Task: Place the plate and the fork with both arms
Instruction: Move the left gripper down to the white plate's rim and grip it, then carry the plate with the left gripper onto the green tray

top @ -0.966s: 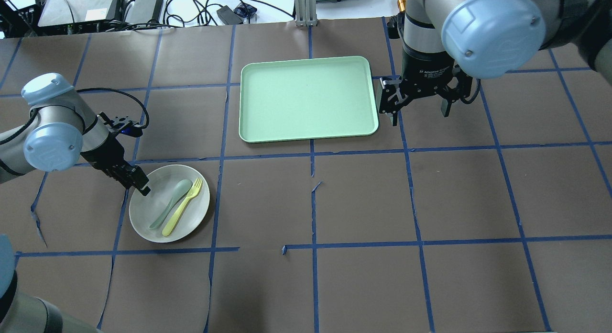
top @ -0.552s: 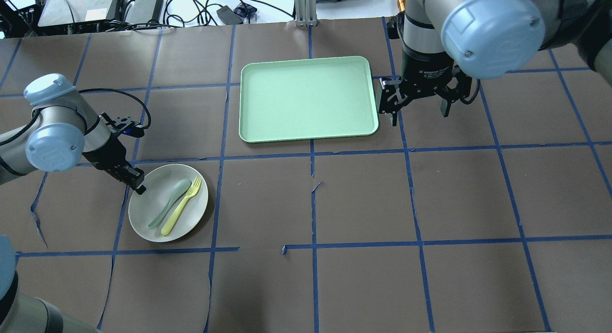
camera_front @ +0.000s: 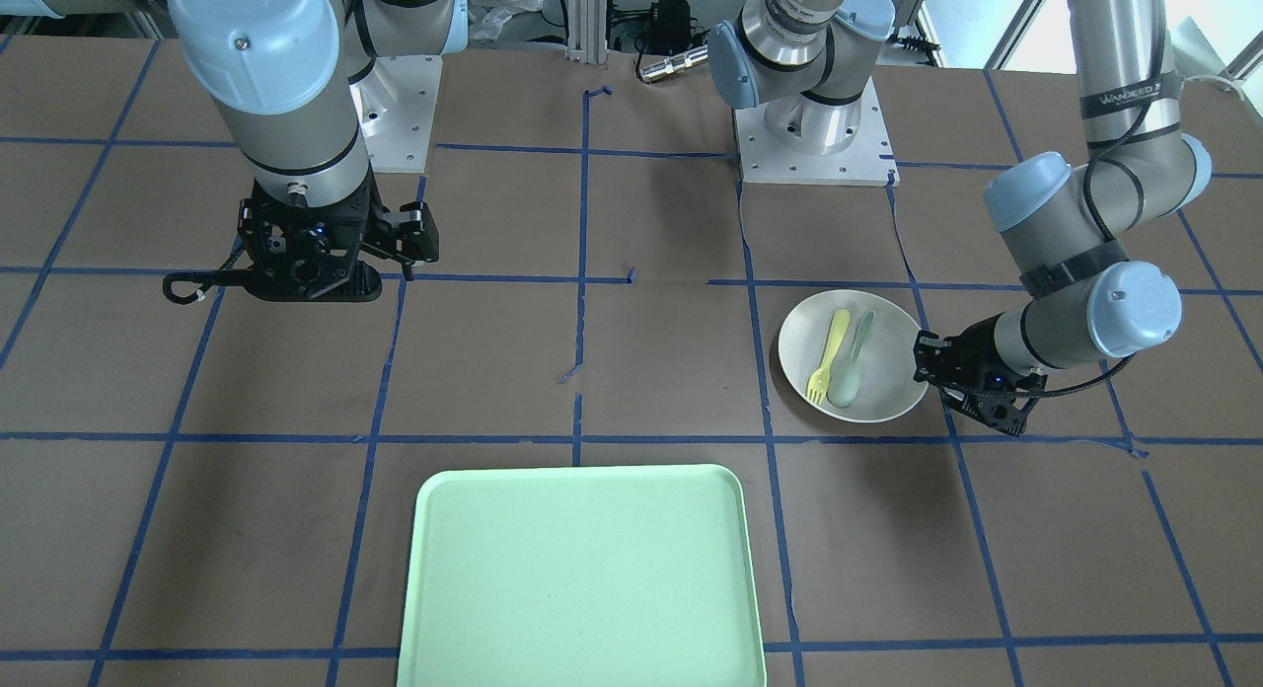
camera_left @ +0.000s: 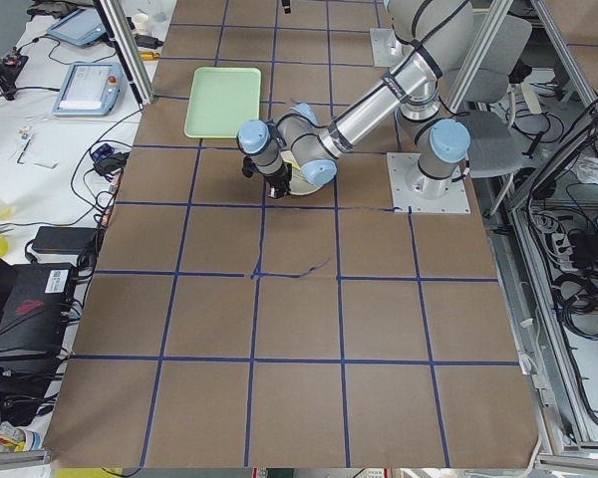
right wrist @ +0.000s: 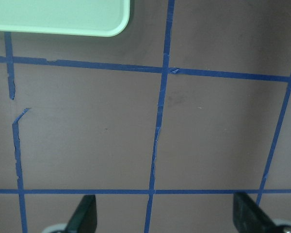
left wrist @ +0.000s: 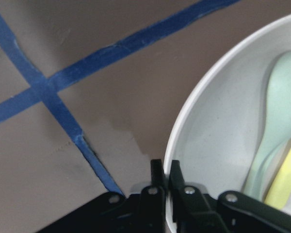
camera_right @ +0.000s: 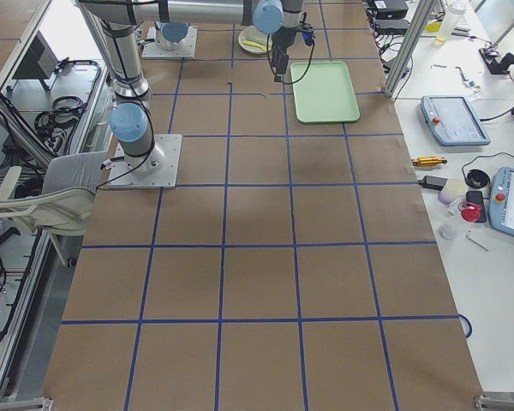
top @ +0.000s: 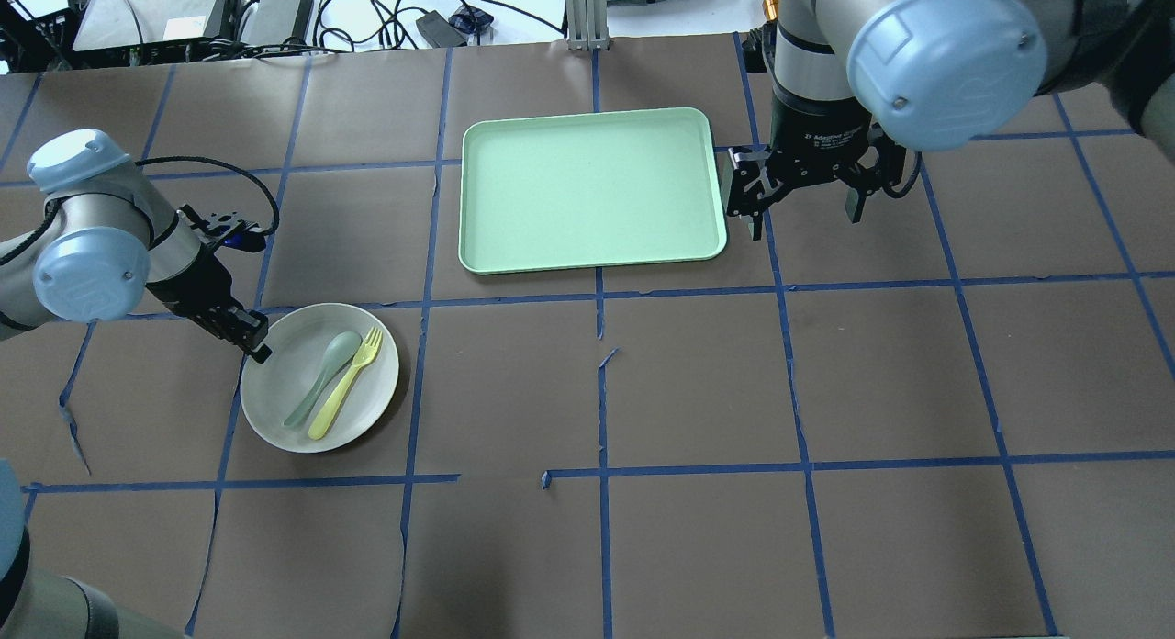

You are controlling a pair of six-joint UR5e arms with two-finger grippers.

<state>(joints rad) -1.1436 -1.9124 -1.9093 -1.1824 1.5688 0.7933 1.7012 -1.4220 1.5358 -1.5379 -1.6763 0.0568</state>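
Note:
The round white plate (top: 275, 414) lies on the brown table at the left. It also shows in the front view (camera_front: 893, 376). On it lie the yellow fork (top: 344, 386) and a pale grey-green spoon (top: 321, 377), side by side. My left gripper (top: 258, 349) is shut on the plate's rim at its back-left edge. In the left wrist view (left wrist: 166, 177) the two fingers pinch the rim. My right gripper (top: 800, 212) is open and empty, hanging above the table just right of the tray.
The mint-green tray (top: 587, 189) lies at the back middle, between the two grippers. Blue tape lines cross the brown table cover. Cables and boxes sit beyond the far edge.
My left gripper has drawn back a little to the left and far side, and the plate with fork and spoon has shifted with it. The right arm has not moved.

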